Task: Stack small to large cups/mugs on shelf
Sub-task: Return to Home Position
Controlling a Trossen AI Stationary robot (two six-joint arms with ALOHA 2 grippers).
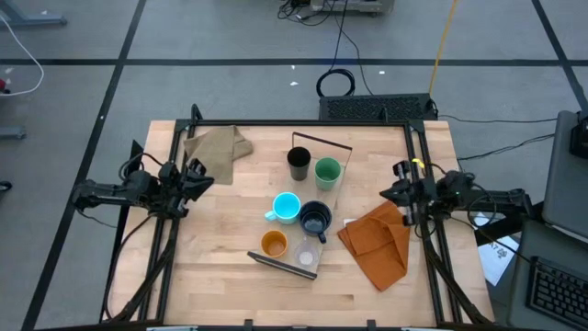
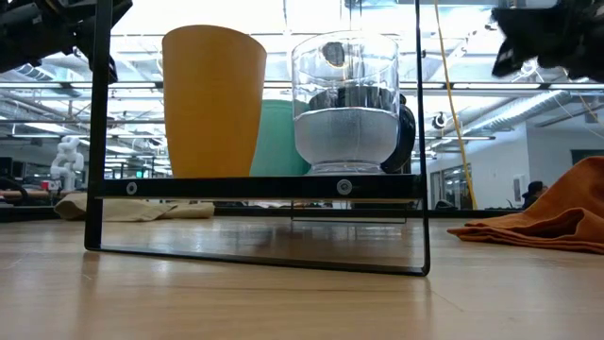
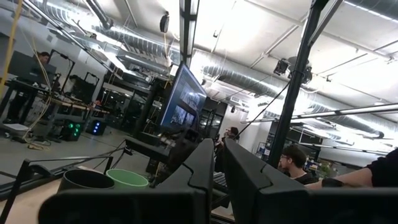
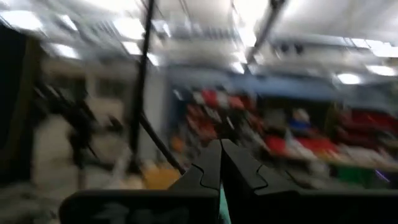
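left gripper [image 1: 198, 178]: at the table's left edge, just right of the rail, well apart from the cups. Fingers [image 3: 200, 167] nearly together with a thin slit between them, nothing held.
tan cloth [image 1: 217, 145]: crumpled in the far-left corner, near the left gripper, apart from the shelf.
shelf [image 1: 276, 261]: mid-table. Long axis runs near to far, with the far end leaning slightly right. One dark strip at each short end.
left column, near to far: orange cup [image 1: 274, 244], light-blue mug [image 1: 287, 207] with its handle pointing left, black cup [image 1: 299, 162].
right column, near to far: clear cup [image 1: 306, 258], navy mug [image 1: 315, 219], green cup [image 1: 328, 170].
all cups: upright, mouths up.
hidden, low view: the orange and clear cups block the row. A teal sliver shows between them and I cannot tell which cup it is. The navy mug is only a dark handle edge right of the clear cup.
hidden, left wrist view: only the black and green rims show.
hidden, right wrist view: motion-blurred, table unreadable.
orange cloth [image 1: 377, 241]: just right of the shelf, bunched, between the cups and the right gripper.
right gripper [image 1: 399, 193]: at the table's right edge, beside the orange cloth's far corner. Fingers [image 4: 208, 165] pressed together, empty.
background: person [image 3: 291, 163] in the room beyond the table.
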